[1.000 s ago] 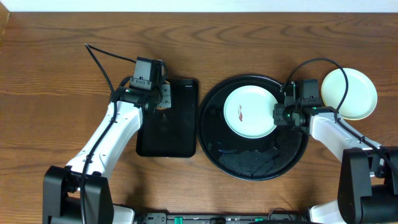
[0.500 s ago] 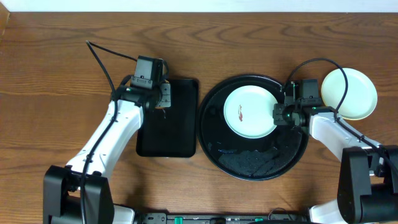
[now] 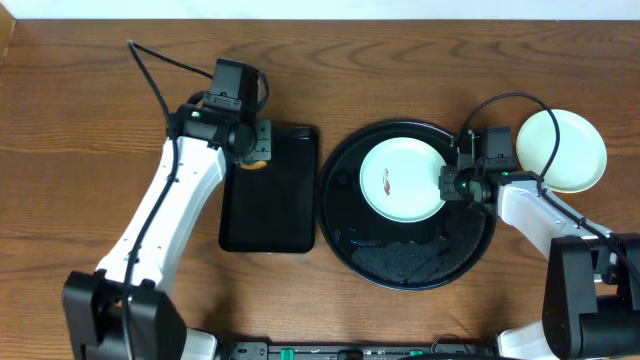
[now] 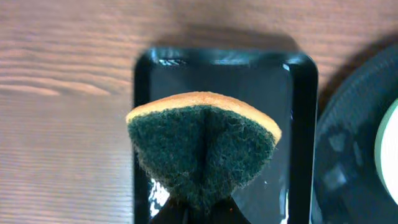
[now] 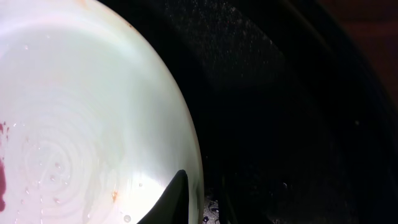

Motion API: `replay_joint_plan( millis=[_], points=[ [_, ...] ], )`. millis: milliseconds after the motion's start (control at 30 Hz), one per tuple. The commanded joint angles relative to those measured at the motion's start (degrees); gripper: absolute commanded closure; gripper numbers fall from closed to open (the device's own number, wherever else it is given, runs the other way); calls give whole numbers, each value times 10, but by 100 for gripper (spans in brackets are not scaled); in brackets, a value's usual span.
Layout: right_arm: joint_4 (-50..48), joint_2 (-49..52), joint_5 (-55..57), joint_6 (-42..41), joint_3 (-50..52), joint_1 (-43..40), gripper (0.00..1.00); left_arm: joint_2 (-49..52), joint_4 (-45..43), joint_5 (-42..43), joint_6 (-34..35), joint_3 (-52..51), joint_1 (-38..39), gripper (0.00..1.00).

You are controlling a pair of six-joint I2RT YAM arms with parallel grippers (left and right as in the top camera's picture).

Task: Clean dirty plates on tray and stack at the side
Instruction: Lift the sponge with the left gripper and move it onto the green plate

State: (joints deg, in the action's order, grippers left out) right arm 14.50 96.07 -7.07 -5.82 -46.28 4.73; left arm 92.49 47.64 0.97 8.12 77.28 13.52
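Note:
A pale mint-white dirty plate (image 3: 400, 180) with a red-brown smear (image 3: 387, 181) lies in the round black tray (image 3: 400, 268). My right gripper (image 3: 447, 184) is slightly open around its right rim. In the right wrist view one finger (image 5: 177, 198) lies on top of the plate (image 5: 81, 112) and the other sits under the rim against the tray (image 5: 280, 93). My left gripper (image 3: 255, 150) hangs over the far end of the rectangular black tray (image 3: 270, 215), shut on a folded green-and-yellow sponge (image 4: 202, 149).
A pale yellow plate (image 3: 565, 150) rests on the wooden table right of the round tray, close behind my right arm. Wet patches glisten on the round tray's near part (image 3: 395, 258). The round tray's edge (image 4: 354, 124) nearly touches the rectangular tray (image 4: 224, 68).
My left arm has lifted and shifted slightly toward the far-left with the sponge still in its jaws. The right gripper and the plate have stayed put.

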Motion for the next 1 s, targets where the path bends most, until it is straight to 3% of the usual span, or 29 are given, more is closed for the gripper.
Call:
replay_joint_plan(
  millis=[0, 200, 433, 567, 667, 800, 967],
  points=[
    [-1, 4, 2, 1, 5, -1, 85, 30, -1, 22, -1, -3, 3, 93],
    [0, 4, 2, 1, 5, -1, 84, 42, -32, -34, -1, -3, 3, 93],
    [-1, 4, 1, 1, 5, -1, 82, 45, -82, -29, 9, -3, 5, 93],
    [-2, 4, 1, 1, 5, -1, 81, 56, -23, -27, -1, 38, 18, 93],
    [-2, 4, 1, 1, 5, -1, 81, 68, 2, 35, -1, 78, 37, 93],
    [-2, 4, 2, 1, 5, -1, 81, 74, -48, 146, -1, 80, 72, 93],
    [-2, 4, 2, 1, 5, -1, 81, 122, -98, 153, 6, 80, 141, 93]
  ],
)
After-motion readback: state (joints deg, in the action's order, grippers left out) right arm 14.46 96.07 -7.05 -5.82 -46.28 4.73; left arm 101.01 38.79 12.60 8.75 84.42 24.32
